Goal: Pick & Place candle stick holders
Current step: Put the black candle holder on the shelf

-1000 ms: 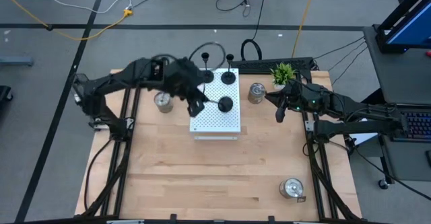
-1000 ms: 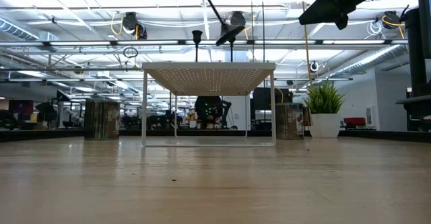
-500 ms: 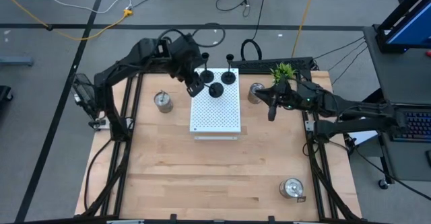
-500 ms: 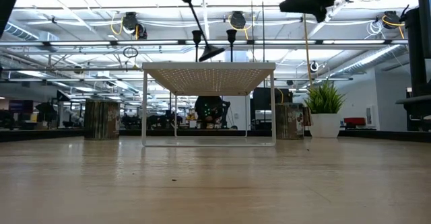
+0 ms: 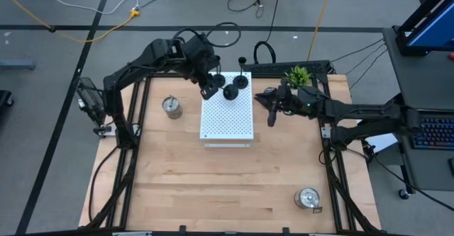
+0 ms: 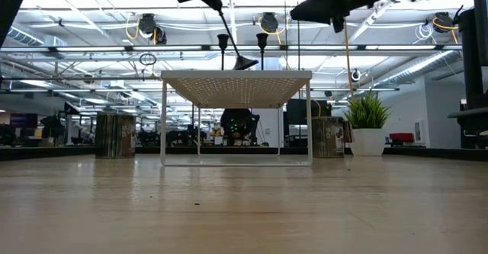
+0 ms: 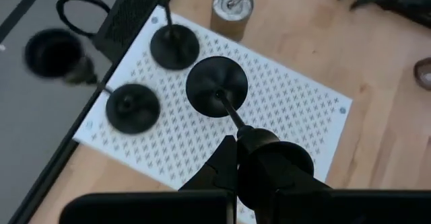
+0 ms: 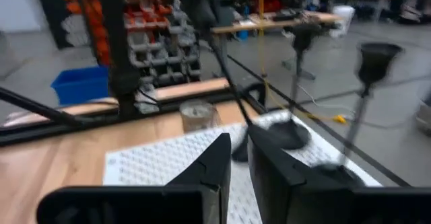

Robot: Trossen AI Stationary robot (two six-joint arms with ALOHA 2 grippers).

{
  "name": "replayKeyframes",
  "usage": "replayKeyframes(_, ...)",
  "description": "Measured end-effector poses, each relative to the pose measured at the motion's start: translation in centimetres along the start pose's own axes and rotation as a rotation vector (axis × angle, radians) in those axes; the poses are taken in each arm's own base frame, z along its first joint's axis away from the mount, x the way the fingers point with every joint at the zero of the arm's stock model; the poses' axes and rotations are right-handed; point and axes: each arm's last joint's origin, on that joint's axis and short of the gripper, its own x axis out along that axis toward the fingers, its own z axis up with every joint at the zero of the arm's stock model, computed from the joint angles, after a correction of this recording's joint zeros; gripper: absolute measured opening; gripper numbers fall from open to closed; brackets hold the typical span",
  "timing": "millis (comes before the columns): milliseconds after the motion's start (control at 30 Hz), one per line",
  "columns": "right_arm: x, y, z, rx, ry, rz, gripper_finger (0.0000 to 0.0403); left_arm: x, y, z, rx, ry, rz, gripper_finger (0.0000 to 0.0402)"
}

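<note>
High view: left gripper [image 5: 207, 88] holds a black thin-stemmed candle holder with round base [image 5: 230, 92] tilted just above the white perforated board [image 5: 227, 119], likely to set it beside two others; right gripper [image 5: 270, 117] hovers nearly closed, empty.

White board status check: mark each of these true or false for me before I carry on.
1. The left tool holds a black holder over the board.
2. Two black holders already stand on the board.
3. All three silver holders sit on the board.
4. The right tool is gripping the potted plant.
1. True: the left tool is shut on the tilted black holder above the white board.
2. True: two black holders stand at its far end.
3. False: the silver holders in view sit on the table.
4. False: the right tool is shut and empty, beside the potted plant.
</note>
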Motion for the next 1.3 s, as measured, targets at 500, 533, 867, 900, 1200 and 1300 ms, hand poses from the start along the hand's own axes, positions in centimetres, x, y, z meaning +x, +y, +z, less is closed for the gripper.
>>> replayKeyframes(500, 6.0, -0.4, 2.7, -0.137, 0.03, -0.044, 0.0131, 1.5, -0.3, 0.2, 0.037, 0.036, -0.01, 0.0012)
replayKeyframes(533, 6.3, -0.5, 2.8, -0.138, 0.046, -0.047, 0.0141, 1.5, -0.3, 0.2, 0.038, 0.036, -0.012, 0.0012)
replayKeyframes(867, 8.9, -0.1, 2.7, -0.166, 0.106, -0.037, 0.019, -0.3, -1.1, 0.5, 0.068, -0.012, -0.027, 0.0012)
replayKeyframes(900, 9.0, -0.1, 2.7, -0.166, 0.108, -0.038, 0.0191, -0.3, -1.1, 0.4, 0.068, -0.007, -0.027, 0.0012)
replayKeyframes(1200, 10.4, 0.2, 3.3, -0.219, 0.117, -0.029, 0.0192, -0.4, -1.5, 0.3, 0.077, -0.005, -0.033, 0.0012)
replayKeyframes(1300, 10.4, 0.3, 3.6, -0.218, 0.108, -0.006, 0.0192, -0.4, -1.4, 0.4, 0.077, -0.006, -0.031, 0.0012)
